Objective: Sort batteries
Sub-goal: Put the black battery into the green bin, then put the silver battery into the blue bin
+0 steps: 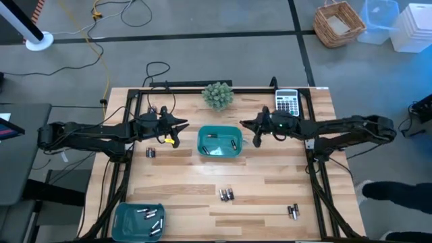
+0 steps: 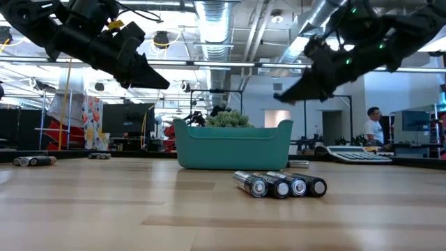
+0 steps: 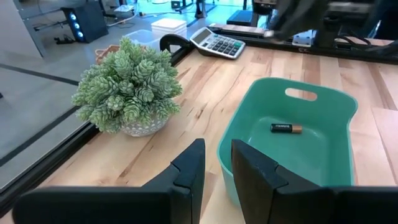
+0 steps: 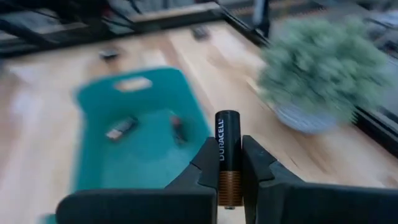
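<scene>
Right end effector (image 4: 229, 163) clamped on a battery (image 4: 227, 155) beside the teal tray (image 4: 93, 99).

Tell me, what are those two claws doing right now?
Right claw shut on a battery, hanging beside the middle teal tray. Left claw empty, fingers slightly apart, at the tray's other side. Loose batteries on the table. Nothing in the way.

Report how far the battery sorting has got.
Done: batteries lie in the centre teal tray and the corner tray. In hand: the right gripper is shut on a battery beside the centre tray; the left gripper holds nothing. Left: loose batteries at mid-table, the right edge and the left side.
</scene>
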Available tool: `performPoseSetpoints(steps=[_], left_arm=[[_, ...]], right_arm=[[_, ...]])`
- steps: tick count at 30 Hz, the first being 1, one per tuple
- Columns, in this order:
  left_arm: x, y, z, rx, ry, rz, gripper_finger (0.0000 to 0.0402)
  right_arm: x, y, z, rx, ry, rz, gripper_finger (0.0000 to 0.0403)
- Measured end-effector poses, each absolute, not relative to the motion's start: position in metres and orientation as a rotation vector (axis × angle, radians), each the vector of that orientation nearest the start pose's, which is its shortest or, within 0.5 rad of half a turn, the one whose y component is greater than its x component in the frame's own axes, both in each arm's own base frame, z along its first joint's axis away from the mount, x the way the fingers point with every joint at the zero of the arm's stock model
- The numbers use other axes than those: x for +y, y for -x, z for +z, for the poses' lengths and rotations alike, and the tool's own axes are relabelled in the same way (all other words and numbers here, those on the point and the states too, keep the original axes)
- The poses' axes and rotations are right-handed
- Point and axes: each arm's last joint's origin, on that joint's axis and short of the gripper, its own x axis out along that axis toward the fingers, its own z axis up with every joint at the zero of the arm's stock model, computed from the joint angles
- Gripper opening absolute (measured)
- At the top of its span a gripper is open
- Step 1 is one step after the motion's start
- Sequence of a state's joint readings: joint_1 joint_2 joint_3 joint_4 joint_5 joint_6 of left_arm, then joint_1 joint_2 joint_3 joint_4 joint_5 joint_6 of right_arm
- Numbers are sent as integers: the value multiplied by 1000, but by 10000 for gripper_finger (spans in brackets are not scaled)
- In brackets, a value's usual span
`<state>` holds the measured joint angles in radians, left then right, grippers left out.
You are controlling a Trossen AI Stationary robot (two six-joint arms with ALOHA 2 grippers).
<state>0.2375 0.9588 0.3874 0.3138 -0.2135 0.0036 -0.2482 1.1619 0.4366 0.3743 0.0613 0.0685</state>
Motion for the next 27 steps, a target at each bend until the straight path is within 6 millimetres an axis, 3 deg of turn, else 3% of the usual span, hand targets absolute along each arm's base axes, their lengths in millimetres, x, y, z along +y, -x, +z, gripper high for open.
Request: performPoseSetpoints(steps=[6, 13, 20, 27], left_arm=[[53, -193, 215, 240, 0, 449, 72], [53, -193, 215, 240, 6, 450, 72], [53, -194, 214, 241, 27, 453, 72], [52, -194, 213, 246, 44, 414, 72]], right_arm=[[-27, -233, 202, 244, -89, -151, 35], [-13, -257, 207, 255, -91, -88, 58], [-18, -289, 199, 371, -81, -127, 148], [-25, -285, 203, 360, -76, -155, 199]])
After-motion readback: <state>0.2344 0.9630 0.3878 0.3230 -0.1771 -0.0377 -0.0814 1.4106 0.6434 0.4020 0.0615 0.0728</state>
